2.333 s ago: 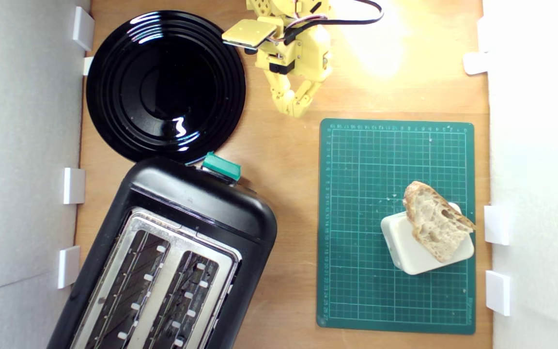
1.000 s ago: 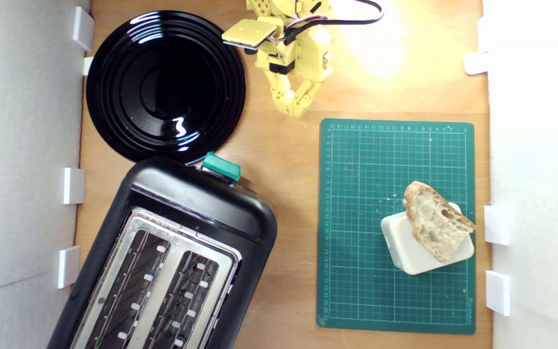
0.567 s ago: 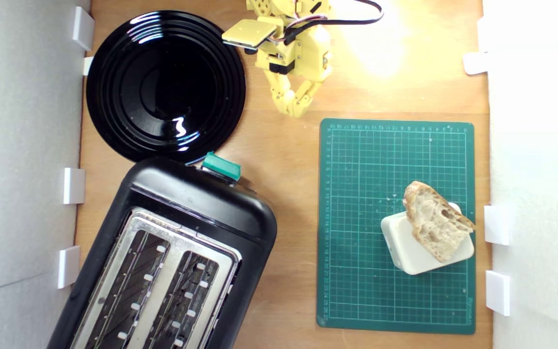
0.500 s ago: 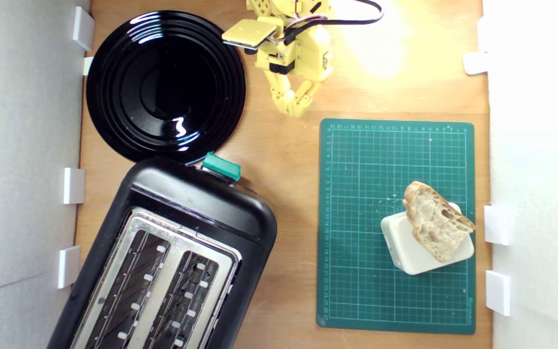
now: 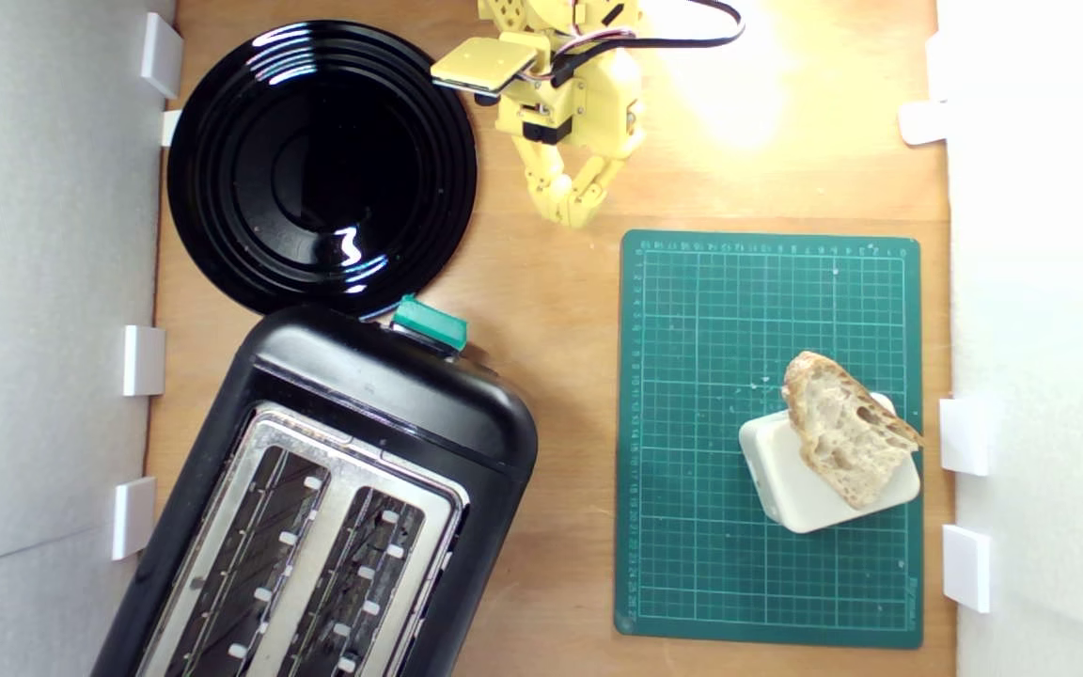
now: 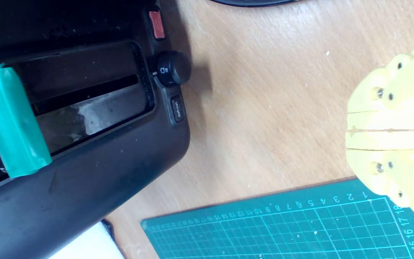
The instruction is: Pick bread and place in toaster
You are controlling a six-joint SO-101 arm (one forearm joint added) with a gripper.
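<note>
Claw parked up near the arm's base at the top of the exterior view, fingers pinched together with nothing between them, tips meeting flat in the wrist view too. Bread way off toward the exterior view's lower right, propped on a cream block that sits on the green cutting mat. So from the claw, down and to the exterior view's right, well apart, with bare mat in between. Long axis of the slice running diagonally, upper end nearer the claw, lower end toward the mat's far right edge, crust along the right side. Looks tilted rather than flat, leaning on the block, though hard to say how steeply from straight overhead. Toaster sitting the opposite way, lower left in the exterior view, angled, both slots open and empty, teal lever at the end nearest the claw. Black plate just beside the toaster, not part of the job. Probably needs opening up first, then a reach across the mat and a wrist turn to close across the slice's short width. Task basically not started yet.
</note>
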